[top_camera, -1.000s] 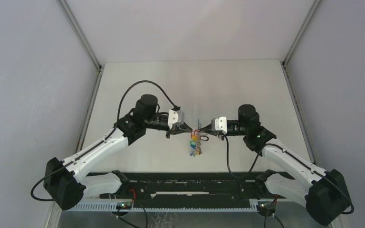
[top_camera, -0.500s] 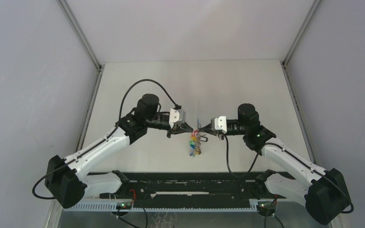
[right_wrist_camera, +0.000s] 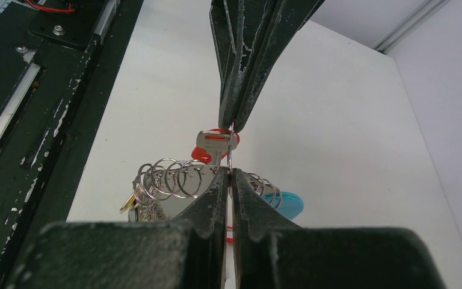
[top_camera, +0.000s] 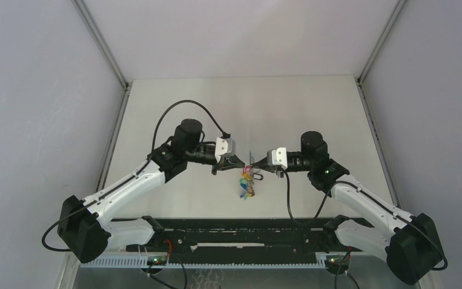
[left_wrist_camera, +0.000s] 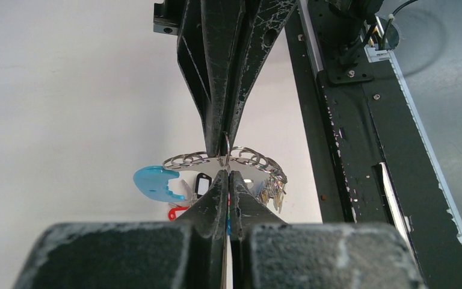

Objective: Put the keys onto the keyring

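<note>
Thin ring, pinched in the shut left pincer (right_wrist_camera: 231, 124), has barely shifted against the keyring (right_wrist_camera: 168, 179) clamped by the shut right pincer (right_wrist_camera: 230, 174); threading looks unfinished.

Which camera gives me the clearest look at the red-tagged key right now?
Right wrist: the red-tagged key shows its silver head and red tag just above the keyring. Left wrist shows only a sliver of red tag below the keyring; top external shows only a tiny red speck.
</note>
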